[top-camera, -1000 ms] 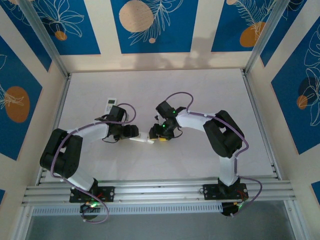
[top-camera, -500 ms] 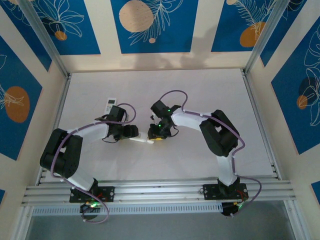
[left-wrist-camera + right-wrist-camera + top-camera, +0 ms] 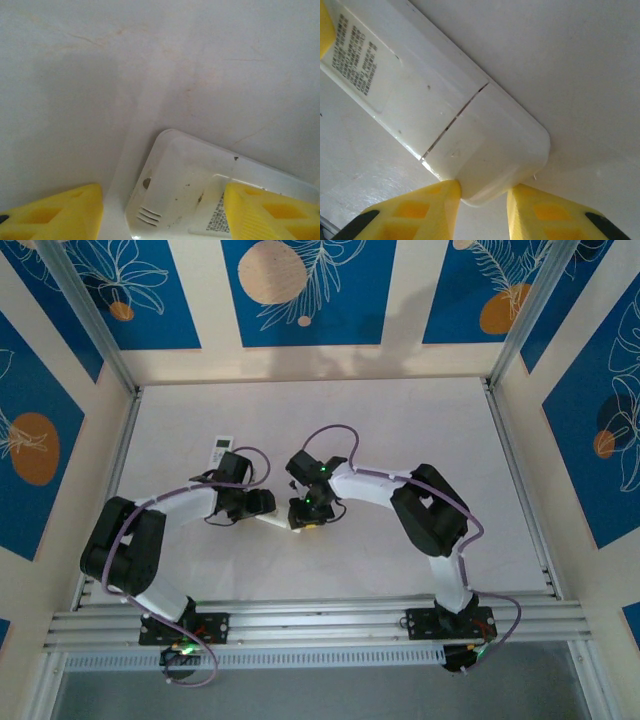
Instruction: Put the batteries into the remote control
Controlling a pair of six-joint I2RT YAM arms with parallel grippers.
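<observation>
Right gripper [image 3: 482,194] is down to a narrow gap, its yellow fingertips [image 3: 427,205] pinching the rounded end of the white remote control [image 3: 445,100], one pad on each side of that corner. Over to the left gripper [image 3: 162,215]: it's spread wide, with the remote's other end lying between the pads, closer to one than the other, and I cannot tell whether that pad touches. The right wrist camera gives us the back-cover seam [image 3: 455,117] and a printed label [image 3: 352,55]. The left wrist shows vent slots [image 3: 149,215] instead. From above, the remote lies flat on the tabletop [image 3: 400,420] between both arms, with a second small remote [image 3: 221,451] farther back, beyond the left gripper.
</observation>
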